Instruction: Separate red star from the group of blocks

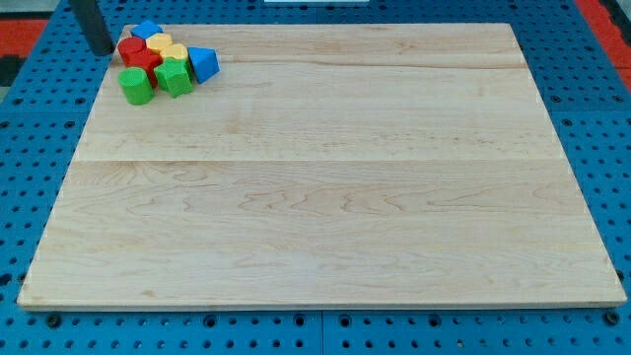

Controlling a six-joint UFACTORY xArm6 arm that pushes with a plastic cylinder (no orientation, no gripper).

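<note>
A tight group of blocks sits at the top left corner of the wooden board (325, 197). The red star (136, 53) is on the group's left side. A blue block (147, 31) lies above it and a yellow block (163, 45) to its right, with another yellow one (175, 53) beside that. A green cylinder (136, 85) and a green block (174, 77) lie below. A blue triangle block (203, 63) is at the right end. My tip (102, 49) stands just left of the red cylinder, at the board's left edge, apart from it.
The board rests on a blue perforated table (30, 148). A red area (25, 25) shows at the view's top left and top right corners.
</note>
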